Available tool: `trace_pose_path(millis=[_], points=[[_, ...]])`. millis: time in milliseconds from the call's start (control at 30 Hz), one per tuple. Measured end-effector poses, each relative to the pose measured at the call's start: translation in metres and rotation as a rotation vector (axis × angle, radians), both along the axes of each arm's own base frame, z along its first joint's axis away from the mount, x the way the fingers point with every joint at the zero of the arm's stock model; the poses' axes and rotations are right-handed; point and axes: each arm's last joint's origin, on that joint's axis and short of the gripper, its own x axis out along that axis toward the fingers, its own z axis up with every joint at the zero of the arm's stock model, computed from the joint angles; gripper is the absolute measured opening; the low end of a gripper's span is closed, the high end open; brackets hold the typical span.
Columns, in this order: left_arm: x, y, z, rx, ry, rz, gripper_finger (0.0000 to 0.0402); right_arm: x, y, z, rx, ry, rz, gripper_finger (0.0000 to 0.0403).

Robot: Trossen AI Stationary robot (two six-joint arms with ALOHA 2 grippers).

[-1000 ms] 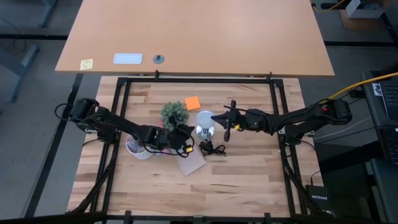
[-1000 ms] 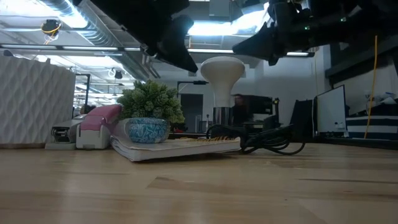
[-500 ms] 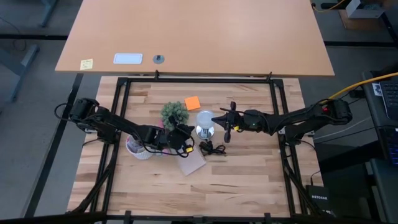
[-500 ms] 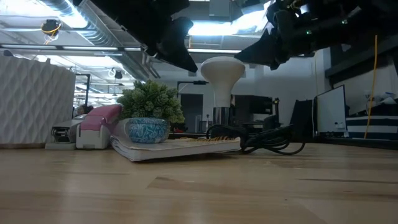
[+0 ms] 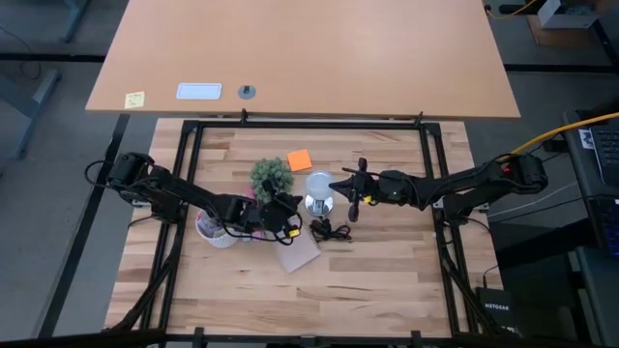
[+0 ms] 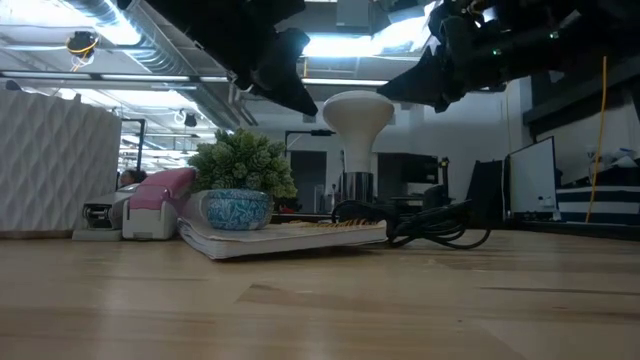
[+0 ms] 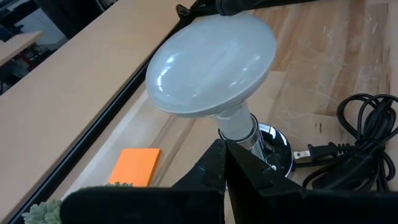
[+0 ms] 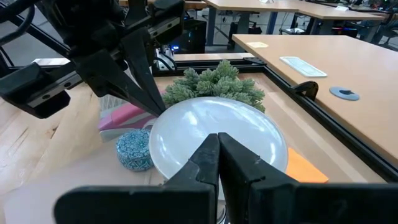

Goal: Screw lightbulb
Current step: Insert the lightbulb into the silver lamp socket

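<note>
The lightbulb (image 5: 318, 184) stands upright, globe up, in a shiny socket (image 7: 273, 149) near the middle of the table (image 5: 387, 261), just beside a small potted plant (image 5: 271, 175) and an orange note (image 5: 299, 159). A black cord (image 5: 329, 230) lies coiled on the near side of it. The left gripper (image 5: 289, 215) hangs close to the bulb on one side, jaws closed on nothing. The right gripper (image 5: 354, 189) hovers on the other side, jaws also closed and empty.
</note>
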Motion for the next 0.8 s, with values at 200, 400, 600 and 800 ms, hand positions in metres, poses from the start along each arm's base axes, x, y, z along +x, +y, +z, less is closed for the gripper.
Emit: trace_pose_path(millis=[200, 400, 600, 800], points=[[0.0001, 0.0003, 0.0000, -0.017, -0.014, 0.011, 0.0000, 0.0000, 0.0000, -0.0001, 0.000, 0.001, 0.000, 0.0012], [0.0007, 0.0038, 0.0002, -0.016, -0.017, 0.025, 0.0000, 0.0000, 0.0000, -0.0002, 0.000, 0.002, 0.000, 0.0012], [0.0018, 0.0047, 0.0020, 0.007, -0.024, 0.027, 0.0000, 0.0000, 0.0000, -0.0002, 0.000, 0.002, 0.001, 0.0012], [0.0003, 0.0045, 0.0045, 0.029, -0.022, 0.034, 0.0000, 0.0003, 0.0000, 0.0005, 0.000, -0.009, 0.001, 0.0012]])
